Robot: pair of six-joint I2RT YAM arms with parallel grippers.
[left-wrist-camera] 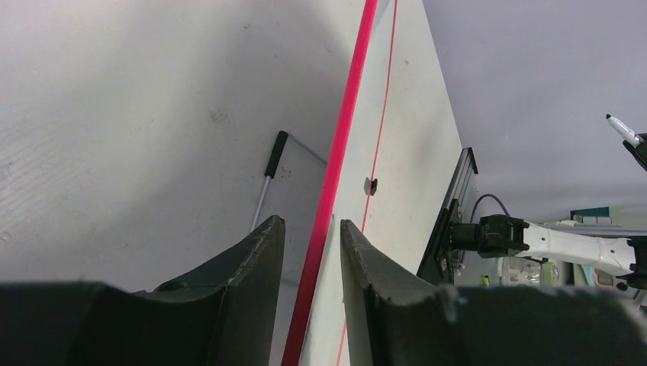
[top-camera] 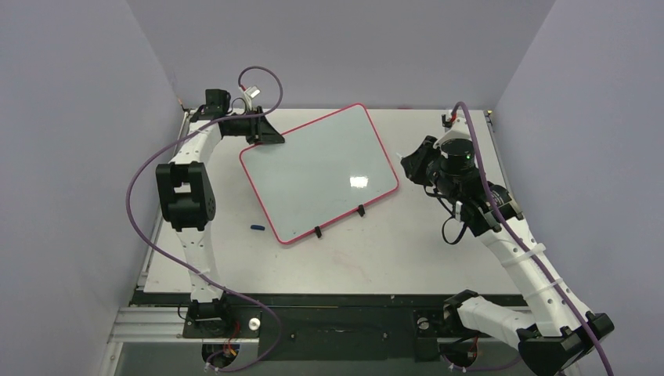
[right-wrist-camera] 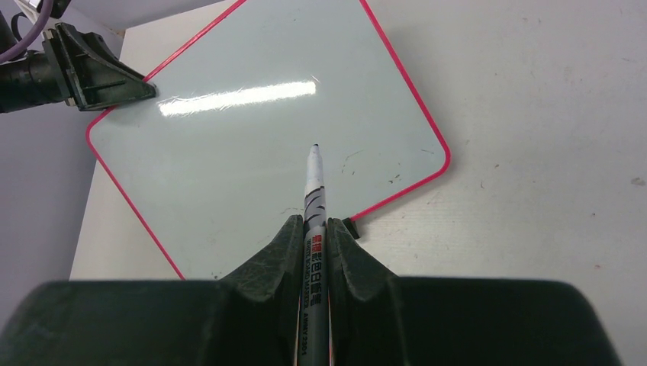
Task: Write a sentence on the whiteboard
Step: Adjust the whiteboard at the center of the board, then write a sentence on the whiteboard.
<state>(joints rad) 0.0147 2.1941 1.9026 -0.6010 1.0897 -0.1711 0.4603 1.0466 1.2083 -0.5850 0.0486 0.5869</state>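
Red-rimmed whiteboard [top-camera: 317,172], left claw [left-wrist-camera: 311,223] part-open astride its corner edge, right claw [right-wrist-camera: 314,223] clamping uncapped marker [right-wrist-camera: 313,191]

Shows a large flat whiteboard [top-camera: 317,174] propped up at a slant on the tabletop [top-camera: 423,251], around the tabletop's middle and somewhat toward its left side. Rectangular, glossy white, edged all round by a thin red rim with rounded corners. Turned askew to the tabletop's edges, with one corner pointing at the far edge and the opposite one at the near edge. Carries two small black clips [top-camera: 361,210] on the long side facing the tabletop's near right. Reflects a bright streak of light across the writing face and bears a few faint dark specks toward the right-hand corner. Has the rim at the far-left corner standing between the parted fingers of the left gripper [left-wrist-camera: 311,225].
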